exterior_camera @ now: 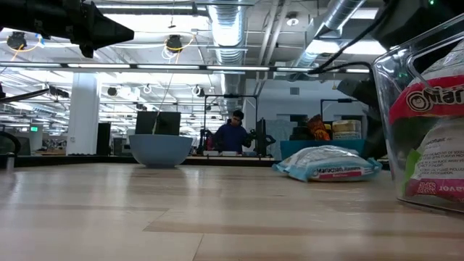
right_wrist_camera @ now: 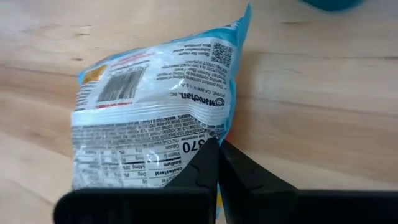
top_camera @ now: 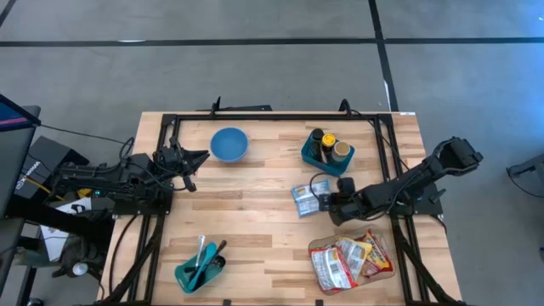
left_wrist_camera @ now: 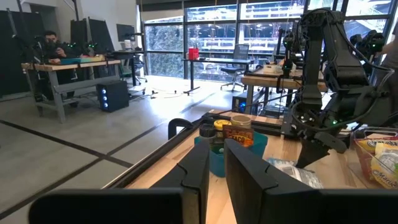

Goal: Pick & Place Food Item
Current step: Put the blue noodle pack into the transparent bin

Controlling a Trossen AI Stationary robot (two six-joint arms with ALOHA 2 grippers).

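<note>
Packet (right_wrist_camera: 155, 106) flat on table (right_wrist_camera: 311, 112), edge pinched by right gripper (right_wrist_camera: 217, 163), jaws closed.

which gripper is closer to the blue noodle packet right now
Right. The right gripper is shut on the near edge of the blue noodle packet. The left gripper sits across the table beside the blue bowl, well away from the packet.

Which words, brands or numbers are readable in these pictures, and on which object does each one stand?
"Maruchan, Inc.": blue noodle packet, right wrist view.
"370", "Sodium", "Cholesterol": same packet's nutrition panel.
"Maruchan", cut off by the picture's edge: packet in the clear container, low view.
Brown jar label: "TACO".
Barcode digits: too small.
</note>
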